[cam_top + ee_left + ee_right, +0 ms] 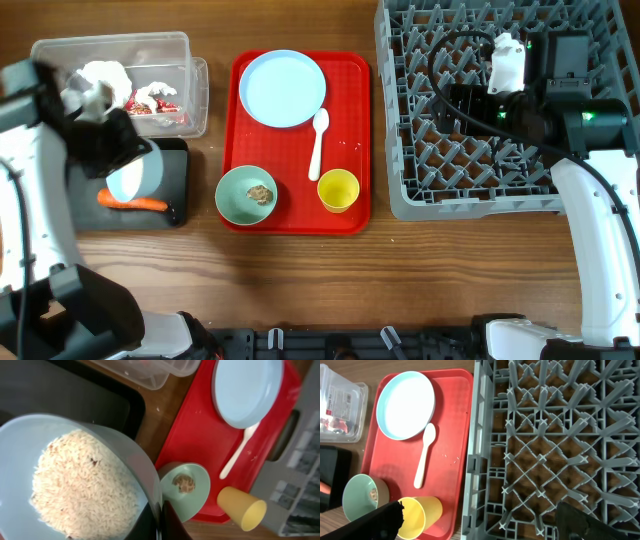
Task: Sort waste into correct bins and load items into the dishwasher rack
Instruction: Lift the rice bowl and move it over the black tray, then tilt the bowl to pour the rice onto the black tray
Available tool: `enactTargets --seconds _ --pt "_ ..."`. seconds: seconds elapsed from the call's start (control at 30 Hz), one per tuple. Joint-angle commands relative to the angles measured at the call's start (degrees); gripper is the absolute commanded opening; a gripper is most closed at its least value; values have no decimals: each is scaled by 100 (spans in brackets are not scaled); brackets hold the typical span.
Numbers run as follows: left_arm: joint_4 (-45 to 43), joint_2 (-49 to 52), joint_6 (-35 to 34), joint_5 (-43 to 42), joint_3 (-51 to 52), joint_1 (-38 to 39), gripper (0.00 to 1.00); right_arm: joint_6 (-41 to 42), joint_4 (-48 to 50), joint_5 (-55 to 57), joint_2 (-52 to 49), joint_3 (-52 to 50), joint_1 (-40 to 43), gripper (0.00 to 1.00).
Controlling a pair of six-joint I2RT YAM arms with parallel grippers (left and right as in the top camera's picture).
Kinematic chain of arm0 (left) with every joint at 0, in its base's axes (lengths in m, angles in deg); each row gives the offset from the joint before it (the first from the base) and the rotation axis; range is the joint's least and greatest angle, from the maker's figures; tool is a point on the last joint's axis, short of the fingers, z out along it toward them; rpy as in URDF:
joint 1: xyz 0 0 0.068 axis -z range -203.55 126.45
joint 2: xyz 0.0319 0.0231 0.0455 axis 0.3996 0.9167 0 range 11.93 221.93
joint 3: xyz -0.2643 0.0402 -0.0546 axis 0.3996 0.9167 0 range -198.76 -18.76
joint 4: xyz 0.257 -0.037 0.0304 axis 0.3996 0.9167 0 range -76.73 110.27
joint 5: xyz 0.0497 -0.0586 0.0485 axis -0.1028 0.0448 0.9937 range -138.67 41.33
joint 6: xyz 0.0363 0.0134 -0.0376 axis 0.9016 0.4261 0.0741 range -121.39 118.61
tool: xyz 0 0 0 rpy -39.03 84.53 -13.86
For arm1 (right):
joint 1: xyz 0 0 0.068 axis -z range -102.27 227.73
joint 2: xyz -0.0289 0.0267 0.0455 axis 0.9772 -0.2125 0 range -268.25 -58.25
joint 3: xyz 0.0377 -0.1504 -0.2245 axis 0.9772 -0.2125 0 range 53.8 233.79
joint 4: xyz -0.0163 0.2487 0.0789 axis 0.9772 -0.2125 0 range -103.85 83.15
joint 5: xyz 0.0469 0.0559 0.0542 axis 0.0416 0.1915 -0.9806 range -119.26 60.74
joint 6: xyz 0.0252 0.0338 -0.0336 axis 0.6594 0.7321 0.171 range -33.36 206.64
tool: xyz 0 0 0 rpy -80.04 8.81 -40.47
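Left tool (163,516): is clamping the rim of a tilted bowl (137,467) carrying rice (80,480), with the black tray (65,395) lying directly beneath it. Right tool (480,522): jaws standing wide apart, gripping nothing, hanging above the rack (545,435).

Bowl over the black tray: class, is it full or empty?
Not empty: the left wrist view shows the bowl holding a heap of white rice.
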Motion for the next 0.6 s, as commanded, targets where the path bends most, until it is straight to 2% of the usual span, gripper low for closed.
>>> enactTargets --seconds 0.0,0.2,0.47,0.57 --pt "-317 -83 813 -1635 616 -879 4 76 -9 -9 -44 76 22 100" --pt "-1132 358 1075 -3023 1172 -1676 4 85 -7 -9 -44 76 22 100" --pt "-1139 1080 1182 -4505 1172 -2009 4 85 -107 -9 -44 76 22 100" --pt "-1047 1095 1182 -4765 1172 -2124 4 81 -136 -9 -44 76 22 100"
